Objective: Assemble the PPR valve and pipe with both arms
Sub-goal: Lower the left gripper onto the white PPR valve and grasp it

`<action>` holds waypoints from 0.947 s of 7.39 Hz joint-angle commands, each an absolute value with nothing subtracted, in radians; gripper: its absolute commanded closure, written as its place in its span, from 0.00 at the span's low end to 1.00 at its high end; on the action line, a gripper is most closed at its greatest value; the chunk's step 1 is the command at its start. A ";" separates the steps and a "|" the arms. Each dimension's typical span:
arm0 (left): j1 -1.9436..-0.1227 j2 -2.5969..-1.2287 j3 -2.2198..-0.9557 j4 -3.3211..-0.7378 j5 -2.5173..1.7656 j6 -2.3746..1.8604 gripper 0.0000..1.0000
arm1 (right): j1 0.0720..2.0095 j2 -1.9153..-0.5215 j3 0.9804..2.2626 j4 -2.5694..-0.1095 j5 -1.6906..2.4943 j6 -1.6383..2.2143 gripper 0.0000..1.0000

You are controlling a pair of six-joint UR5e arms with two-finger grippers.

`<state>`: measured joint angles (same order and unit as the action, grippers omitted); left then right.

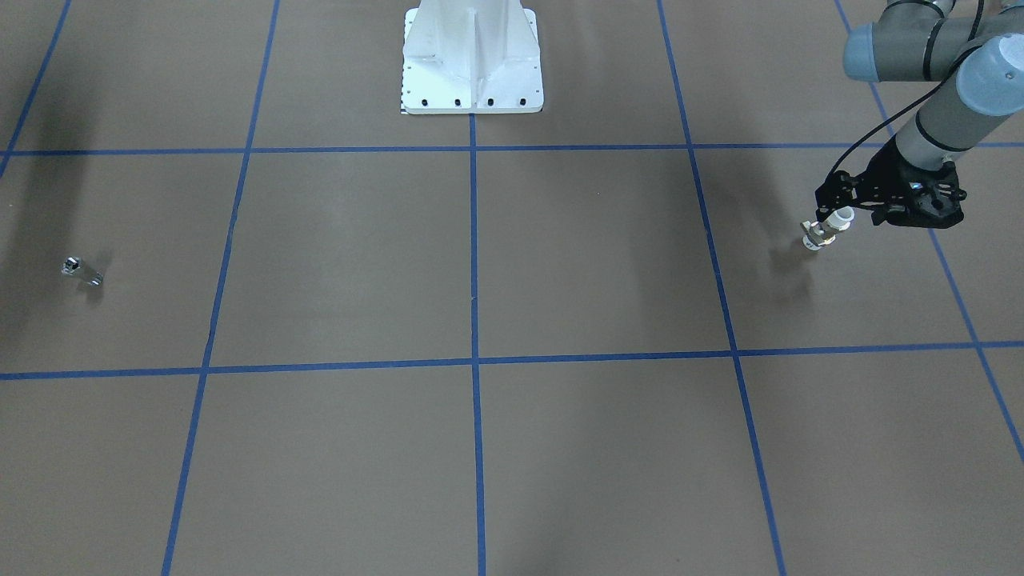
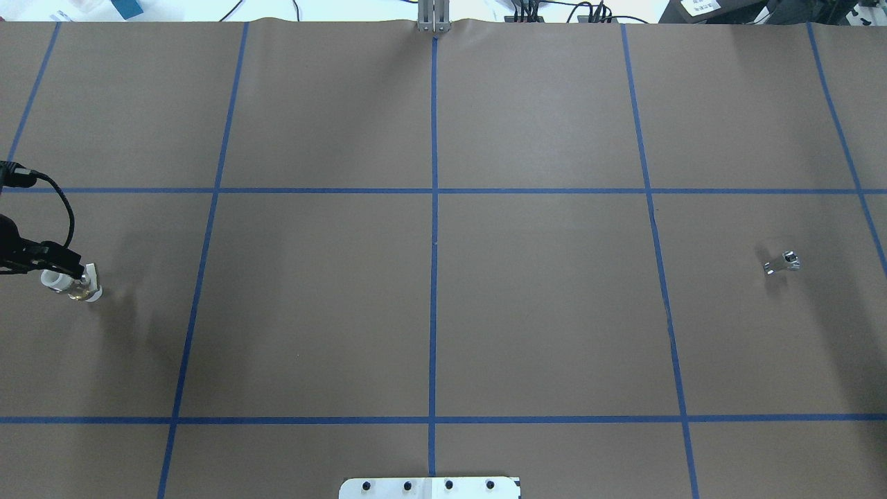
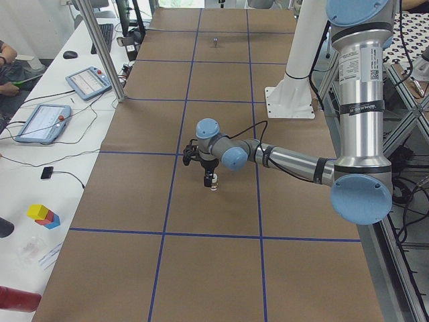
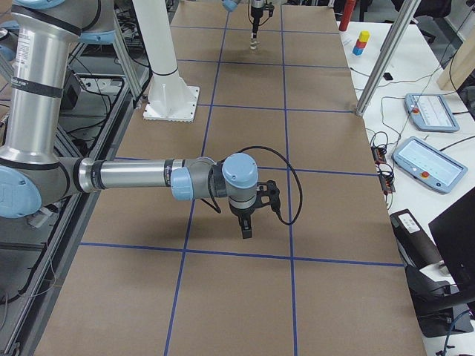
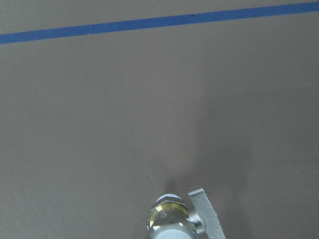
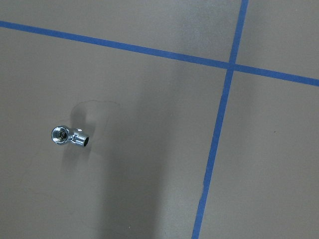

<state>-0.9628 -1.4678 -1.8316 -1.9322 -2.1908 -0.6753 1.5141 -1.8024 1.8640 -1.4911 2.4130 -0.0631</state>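
The PPR valve (image 1: 828, 226), with white ends and a brass middle, stands upright on the brown paper just below my left gripper (image 1: 836, 214), which is still wide open but closing. The valve also shows at the overhead view's left edge (image 2: 73, 284) and at the bottom of the left wrist view (image 5: 172, 216). The pipe (image 1: 80, 270), a tiny silvery stub, lies alone at the table's other end (image 2: 782, 263) and shows in the right wrist view (image 6: 70, 136). My right gripper (image 4: 247, 230) hovers over the table, and I cannot tell whether it is open or shut.
The white pedestal base (image 1: 472, 64) stands at the middle of the robot's side. Blue tape lines (image 2: 434, 242) grid the brown paper. A side table with tablets (image 3: 47, 121) and a metal post (image 3: 100, 54) runs along the far edge.
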 commanded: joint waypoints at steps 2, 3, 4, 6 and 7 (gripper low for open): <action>-0.962 -1.466 -1.832 -1.928 -2.220 -0.683 0.70 | 1.514 -1.801 1.868 -1.491 2.413 -0.063 0.00; -0.962 -1.465 -1.830 -1.922 -2.218 -0.684 0.87 | 1.513 -1.799 1.870 -1.491 2.413 -0.063 0.00; -0.962 -1.465 -1.832 -1.921 -2.220 -0.684 1.00 | 1.513 -1.792 1.870 -1.493 2.414 -0.064 0.00; -0.963 -1.486 -1.841 -1.918 -2.310 -0.693 1.00 | 1.513 -1.789 1.871 -1.493 2.414 -0.064 0.00; -0.966 -1.496 -1.885 -1.889 -2.334 -0.730 1.00 | 1.513 -1.787 1.873 -1.491 2.413 -0.064 0.00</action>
<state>-0.9640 -1.4819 -1.8478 -1.9122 -2.2891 -0.6988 1.5125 -1.7891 1.8714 -1.4922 2.4141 -0.0643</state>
